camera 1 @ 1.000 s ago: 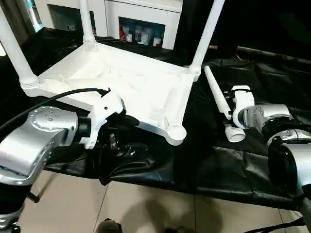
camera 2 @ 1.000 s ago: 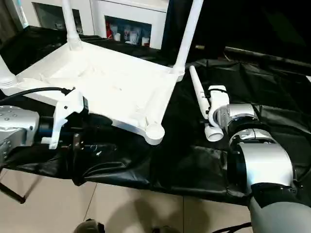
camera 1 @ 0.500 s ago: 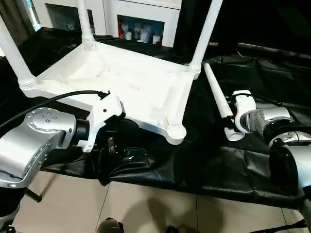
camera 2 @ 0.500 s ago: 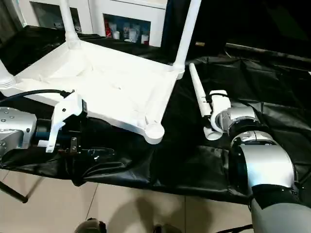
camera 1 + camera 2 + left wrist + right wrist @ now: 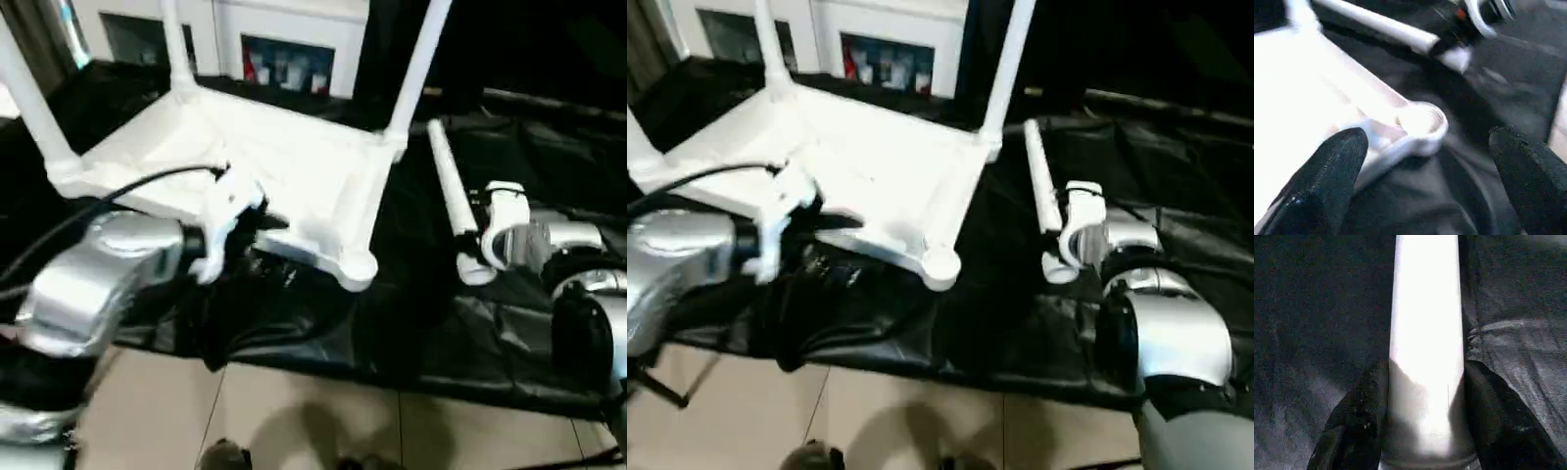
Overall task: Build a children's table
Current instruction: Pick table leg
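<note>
Tabletop (image 5: 284, 176) upside down on the black sheet (image 5: 441, 323) in my head views, three legs standing in corner sockets, the near socket (image 5: 358, 266) empty; loose leg (image 5: 449, 191) lies beside it; the right gripper (image 5: 1063, 230) has narrowed onto it since a second ago; left wrist view: left gripper (image 5: 1422, 166) spread wide, empty, the near socket between its fingers; right wrist view: both black fingers (image 5: 1359, 421) pressed against the leg's sides.

table top (image 5: 284, 176) left on cloth (image 5: 529, 166) | loose leg (image 5: 453, 201) right
</note>
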{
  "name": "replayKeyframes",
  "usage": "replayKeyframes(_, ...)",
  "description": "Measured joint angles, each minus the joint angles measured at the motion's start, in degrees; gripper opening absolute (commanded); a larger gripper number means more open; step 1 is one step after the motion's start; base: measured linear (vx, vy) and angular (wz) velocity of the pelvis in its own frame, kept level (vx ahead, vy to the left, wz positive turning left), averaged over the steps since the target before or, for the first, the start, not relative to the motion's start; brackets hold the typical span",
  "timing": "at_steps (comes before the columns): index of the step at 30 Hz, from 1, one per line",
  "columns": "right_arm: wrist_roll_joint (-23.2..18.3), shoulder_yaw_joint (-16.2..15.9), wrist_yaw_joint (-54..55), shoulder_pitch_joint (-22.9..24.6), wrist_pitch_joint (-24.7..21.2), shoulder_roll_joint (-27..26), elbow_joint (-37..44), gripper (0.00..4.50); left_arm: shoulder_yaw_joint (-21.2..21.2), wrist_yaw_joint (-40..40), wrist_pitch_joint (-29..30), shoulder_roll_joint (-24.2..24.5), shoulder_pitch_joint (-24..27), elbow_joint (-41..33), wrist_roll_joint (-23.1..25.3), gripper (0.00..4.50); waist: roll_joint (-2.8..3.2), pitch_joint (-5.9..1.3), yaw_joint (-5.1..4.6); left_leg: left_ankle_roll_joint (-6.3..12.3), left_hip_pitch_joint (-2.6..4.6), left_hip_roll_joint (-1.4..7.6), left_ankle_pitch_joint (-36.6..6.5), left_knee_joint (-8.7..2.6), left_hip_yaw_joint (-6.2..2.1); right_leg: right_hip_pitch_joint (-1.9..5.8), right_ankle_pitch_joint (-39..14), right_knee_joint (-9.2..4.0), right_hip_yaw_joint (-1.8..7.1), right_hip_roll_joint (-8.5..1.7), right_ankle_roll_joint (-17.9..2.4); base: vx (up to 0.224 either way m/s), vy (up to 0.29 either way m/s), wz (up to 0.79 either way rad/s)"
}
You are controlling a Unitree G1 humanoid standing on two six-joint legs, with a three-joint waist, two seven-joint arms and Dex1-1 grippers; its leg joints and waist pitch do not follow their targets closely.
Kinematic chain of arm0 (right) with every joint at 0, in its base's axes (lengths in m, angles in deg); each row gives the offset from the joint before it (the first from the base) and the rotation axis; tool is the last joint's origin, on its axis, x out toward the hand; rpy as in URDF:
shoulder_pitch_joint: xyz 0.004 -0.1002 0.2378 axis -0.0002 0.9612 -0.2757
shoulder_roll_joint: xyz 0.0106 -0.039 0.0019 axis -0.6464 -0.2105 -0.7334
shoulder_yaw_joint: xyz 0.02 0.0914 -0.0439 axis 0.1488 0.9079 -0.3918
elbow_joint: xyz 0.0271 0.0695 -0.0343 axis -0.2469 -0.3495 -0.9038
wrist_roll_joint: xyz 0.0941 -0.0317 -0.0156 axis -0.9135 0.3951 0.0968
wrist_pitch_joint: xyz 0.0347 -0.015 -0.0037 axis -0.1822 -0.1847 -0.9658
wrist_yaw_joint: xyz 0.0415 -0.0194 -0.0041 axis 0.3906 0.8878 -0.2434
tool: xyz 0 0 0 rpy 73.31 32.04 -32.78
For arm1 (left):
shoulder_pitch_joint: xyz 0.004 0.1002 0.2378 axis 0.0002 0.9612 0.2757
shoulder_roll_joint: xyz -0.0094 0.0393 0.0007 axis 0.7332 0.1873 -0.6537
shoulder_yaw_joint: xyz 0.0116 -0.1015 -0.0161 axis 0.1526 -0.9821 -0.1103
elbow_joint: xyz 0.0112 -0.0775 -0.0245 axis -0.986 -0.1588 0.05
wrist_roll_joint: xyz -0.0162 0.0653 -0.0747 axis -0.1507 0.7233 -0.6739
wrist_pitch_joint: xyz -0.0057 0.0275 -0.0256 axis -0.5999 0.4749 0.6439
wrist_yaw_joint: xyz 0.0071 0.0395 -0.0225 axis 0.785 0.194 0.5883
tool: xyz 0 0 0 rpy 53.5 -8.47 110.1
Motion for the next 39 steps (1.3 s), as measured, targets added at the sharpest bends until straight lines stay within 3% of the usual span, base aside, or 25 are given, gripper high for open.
replayKeyframes(6, -4.01, 5.03, 3.16, 2.16, 10.53, 0.6, 2.06, 1.93, -3.99, 9.85, -7.43, -10.46, -2.81, 9.56, 0.27, 4.5, 1.56, 0.01, 0.02, 0.02, -0.11, -0.02, -0.01, 0.07, 0.04, -0.02, 0.01, -0.06, 0.0, -0.03, 0.0, 0.0, 0.0, 0.0)
replayKeyframes(11, -9.96, 10.91, -2.3, 7.86, 22.42, -1.38, 7.8, 1.93, -5.18, 14.25, -10.62, -15.54, -6.07, 15.25, 0.8, 4.5, 1.76, -0.04, -0.22, 0.07, -0.16, 0.0, -0.01, 0.05, 0.07, -0.08, -0.02, -0.08, 0.0, 0.0, 0.02, 0.0, 0.0, 0.0)
replayKeyframes(15, -16.05, 14.89, -9.57, 10.66, 25.02, -4.2, 14.44, 1.93, -5.66, 14.39, -11.14, -17.58, -8.94, 17.8, 0.32, 4.5, 1.63, 0.02, -0.67, 0.26, -0.15, 0.01, 0.08, 0.08, 0.11, -0.08, -0.02, -0.07, 0.01, -0.02, 0.01, 0.0, 0.0, 0.0)
replayKeyframes(18, -23.6, 17.7, -16.64, 15.48, 23.64, -7.44, 27.52, 1.91, -6.6, 14.85, -11.73, -19.0, -10.31, 19.43, -0.74, 4.5, 1.42, 0.05, -0.28, 0.5, -0.15, 0.03, 0.23, 0.06, 0.11, -0.05, -0.02, -0.1, -0.05, -0.03, 0.02, 0.0, 0.0, 0.0)
replayKeyframes(20, -30.12, 17.55, -22.31, 19.89, 18.47, -9.6, 39.25, 1.91, -7.21, 15.52, -11.39, -20.52, -10.85, 20.44, -2.07, 4.5, 1.35, 0.09, 0.03, 0.69, -0.19, 0.01, 0.34, 0.06, 0.15, -0.04, -0.02, -0.15, -0.04, -0.07, 0.02, 0.0, 0.0, 0.0)
replayKeyframes(22, -36.08, 14.88, -27.32, 25.08, 12.48, -11.0, 50.92, 1.91, -8.92, 15.91, -9.35, -21.74, -11.87, 21.35, -4.11, 4.5, 1.28, 0.12, 0.23, 0.73, -0.2, -0.01, 0.32, 0.07, 0.17, -0.03, -0.02, -0.19, -0.03, -0.1, 0.02, 0.0, 0.0, 0.0)
replayKeyframes(25, -41.6, 10.84, -31.48, 29.02, 5.75, -11.62, 60.32, 1.91, -11.01, 15.74, -7.69, -22.94, -13.56, 23.01, -6.54, 4.5, 1.23, 0.1, 0.42, 0.72, -0.15, -0.01, 0.33, 0.07, 0.17, 0.03, 0.0, -0.19, -0.06, -0.13, 0.01, 0.0, 0.0, 0.0)
replayKeyframes(31, -45.75, 3.52, -37.27, 34.59, -3.51, -11.76, 69.47, 1.91, -13.96, 15.07, -5.49, -25.76, -17.42, 25.85, -11.71, 4.5, 0.93, 0.13, 1.01, 0.68, -0.15, -0.03, 0.33, 0.05, 0.14, 0.08, -0.02, -0.2, -0.08, -0.17, 0.14, 0.0, 0.0, 0.0)
replayKeyframes(39, -45.73, -0.48, -37.35, 35.38, -7.59, -11.69, 70.52, 1.91, -18.07, 14.71, 1.11, -29.66, -20.88, 25.88, -20.32, 4.5, -0.42, 0.0, 1.45, 0.66, -0.22, -0.03, 0.34, 0.05, 0.11, 0.07, -0.15, -0.26, -0.14, -0.2, 0.37, 0.0, 0.0, 0.0)
